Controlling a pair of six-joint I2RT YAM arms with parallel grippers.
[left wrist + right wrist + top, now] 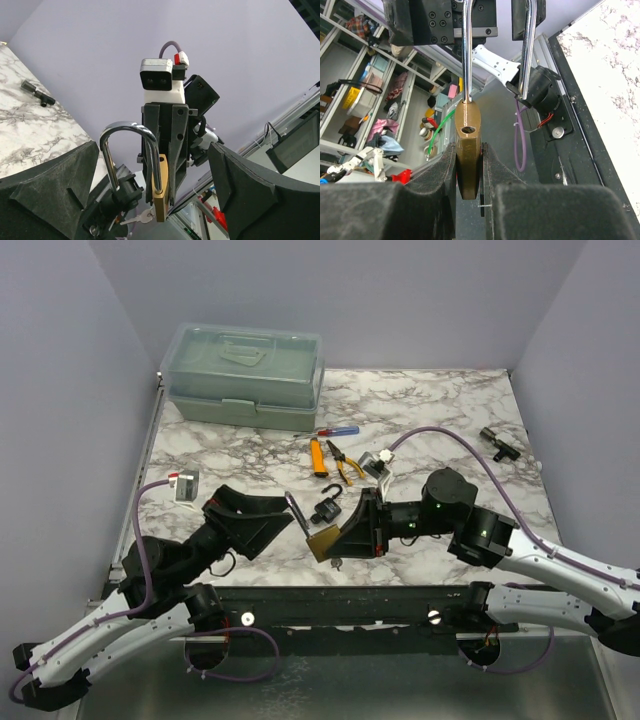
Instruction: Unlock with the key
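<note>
The brass padlock [322,540] is clamped by its body in the right claw [468,167] and held at the near edge of the worktop [440,410]. Its long axis points shackle-first toward the left claw [280,517], the nearer free claw, whose fingers are spread wide and hold nothing. One leg of the shackle [131,131] stands out of the body, so the lock appears open. The key [145,216] hangs below the padlock. The left claw is close to the padlock's left.

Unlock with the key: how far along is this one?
Looks done: the shackle has one leg free and the brass padlock shows an empty hole. In hand: the right gripper clamps the padlock body; the left gripper is open, empty. Left: probably only setting it down; the key hangs beneath.
</note>
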